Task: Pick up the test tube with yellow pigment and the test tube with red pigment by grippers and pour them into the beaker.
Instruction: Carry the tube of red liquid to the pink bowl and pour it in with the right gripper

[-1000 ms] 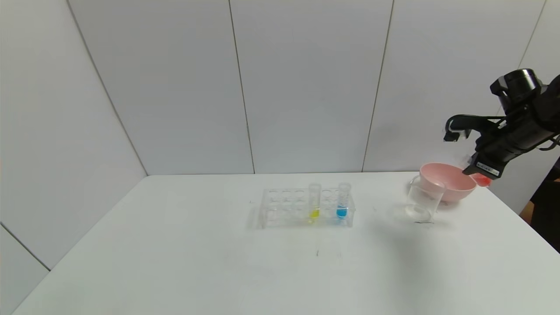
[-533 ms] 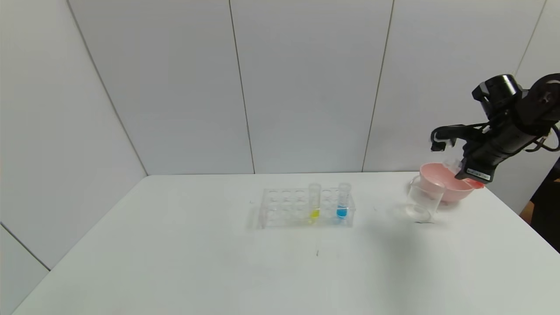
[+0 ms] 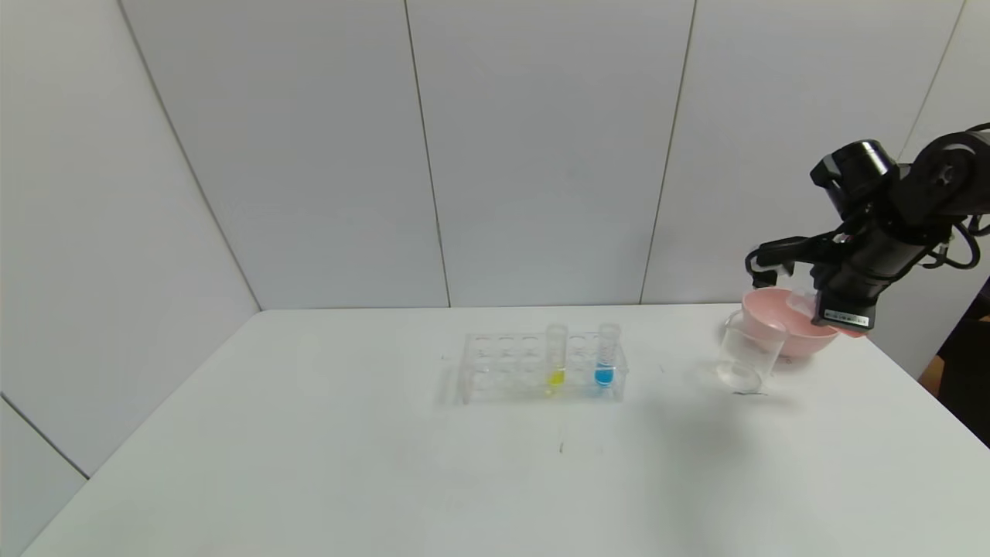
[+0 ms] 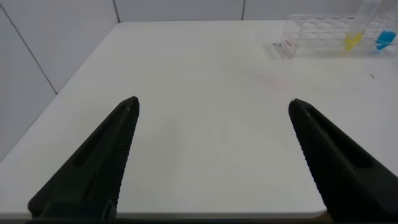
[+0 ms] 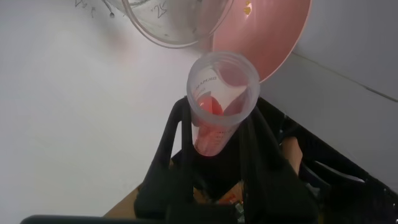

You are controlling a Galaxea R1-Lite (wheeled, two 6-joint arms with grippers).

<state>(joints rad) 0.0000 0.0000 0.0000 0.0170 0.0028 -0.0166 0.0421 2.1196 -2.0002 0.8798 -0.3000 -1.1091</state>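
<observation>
My right gripper [image 3: 808,298] is shut on the test tube with red pigment [image 5: 217,102], tilted on its side above the pink bowl, its open mouth toward the beaker [image 3: 749,352]. In the head view only the tube's mouth end [image 3: 800,300] and red bottom end [image 3: 855,331] show round the gripper. The beaker rim also shows in the right wrist view [image 5: 168,22]. The test tube with yellow pigment [image 3: 556,357] stands upright in the clear rack [image 3: 503,367]; it also shows in the left wrist view [image 4: 356,31]. My left gripper [image 4: 214,106] is open and empty over the table's left side.
A pink bowl [image 3: 789,325] stands just behind the beaker at the table's right rear. A blue-liquid tube [image 3: 606,356] stands in the rack to the right of the yellow one. White wall panels close off the back and left.
My right gripper has moved only slightly left and down with the red tube, still over the bowl's right rim. Rack and beaker have not moved.
</observation>
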